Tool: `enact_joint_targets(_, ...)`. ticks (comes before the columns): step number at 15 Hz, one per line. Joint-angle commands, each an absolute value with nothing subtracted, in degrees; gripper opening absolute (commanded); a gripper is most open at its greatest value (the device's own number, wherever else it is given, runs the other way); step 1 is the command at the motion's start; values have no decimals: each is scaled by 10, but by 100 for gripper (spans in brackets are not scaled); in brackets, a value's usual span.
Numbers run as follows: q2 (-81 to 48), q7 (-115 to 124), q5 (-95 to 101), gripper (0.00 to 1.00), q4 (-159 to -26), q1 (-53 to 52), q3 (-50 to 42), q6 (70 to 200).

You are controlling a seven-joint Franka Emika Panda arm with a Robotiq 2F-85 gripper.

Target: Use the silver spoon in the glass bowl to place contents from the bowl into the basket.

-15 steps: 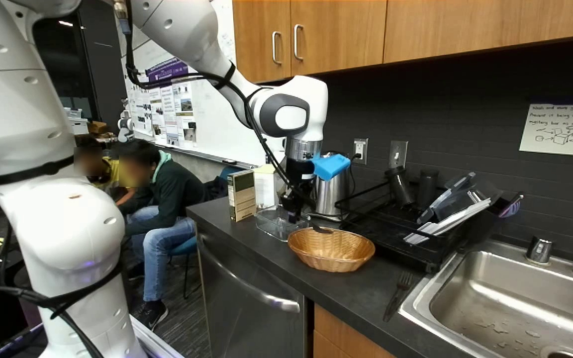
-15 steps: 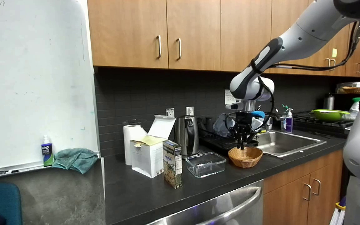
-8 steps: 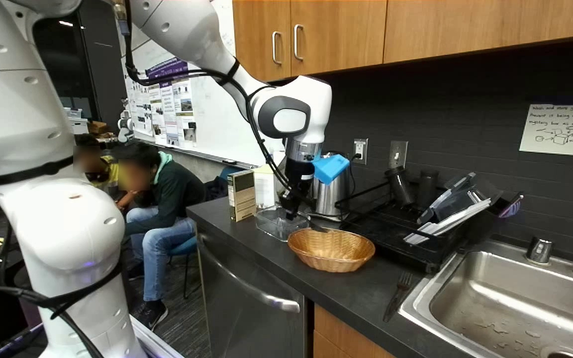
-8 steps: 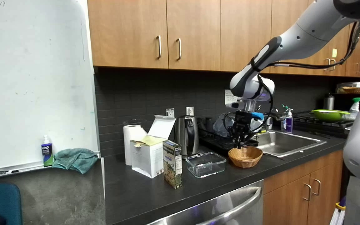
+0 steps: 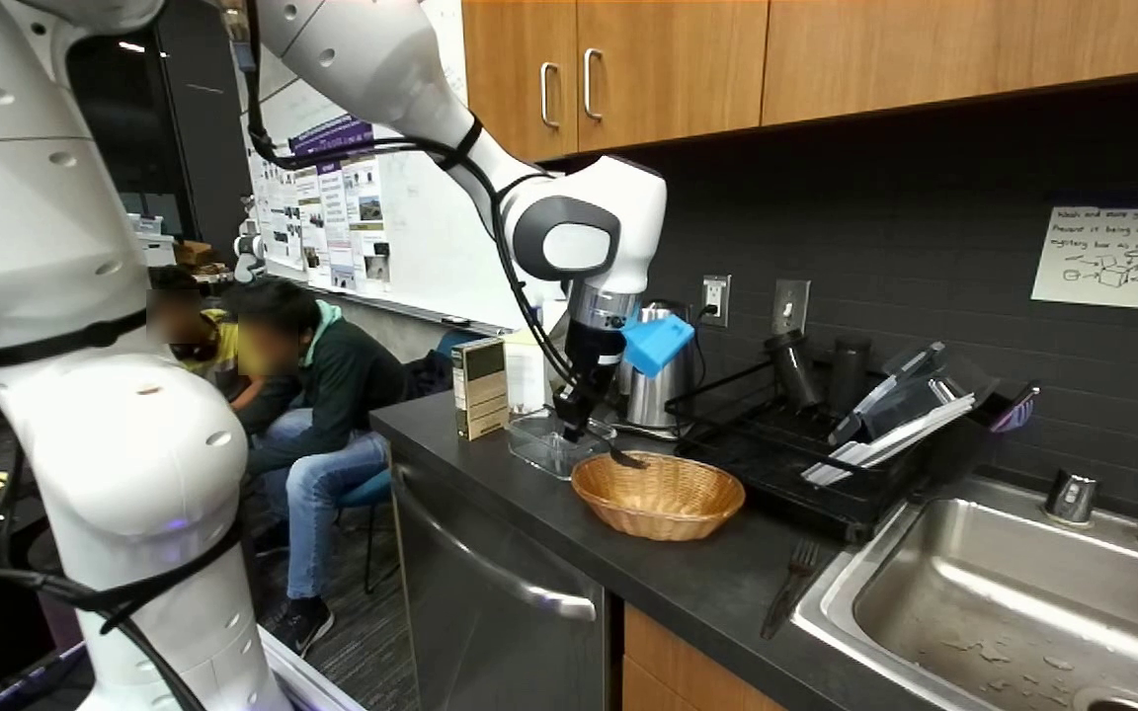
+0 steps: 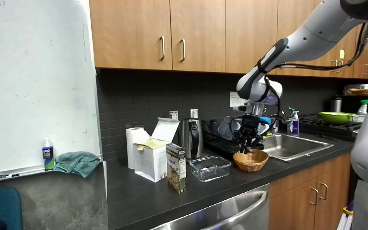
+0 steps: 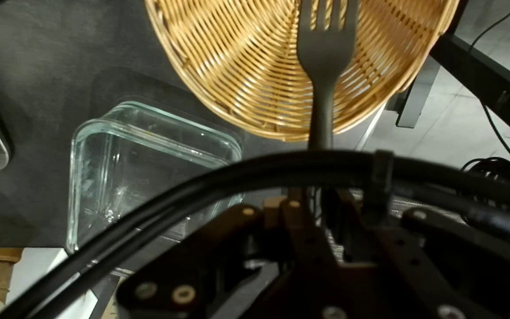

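A fork held over the basket

Jaws nearly closed, the gripper pinches the fork's handle; whether the fork touches the basket is unclear. A glass bowl stands just beside the basket on the counter. In the wrist view, black cables hide part of the handle and bowl; the tine tips are cut off.

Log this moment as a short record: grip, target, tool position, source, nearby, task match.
grip: black two-finger gripper closed on a dark-grey metal fork
target: shallow round tan-brown wicker basket
tool position: fork head above the basket; tine tips cut off in the wrist view
source: clear rectangular glass container beside the basket; what it holds is unclear
nearby: second metal fork on the dark countertop beside the steel sink
task match: the task names a silver spoon; a fork is held
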State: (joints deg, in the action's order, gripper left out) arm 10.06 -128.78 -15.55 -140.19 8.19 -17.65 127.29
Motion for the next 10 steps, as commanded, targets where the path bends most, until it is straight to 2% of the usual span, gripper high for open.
enact_joint_targets(1,98,-1313,-169,4,-1404,89,-179,1264)
enact_joint_targets(10,70,-1338,-179,4,-1402,98,-180,1261)
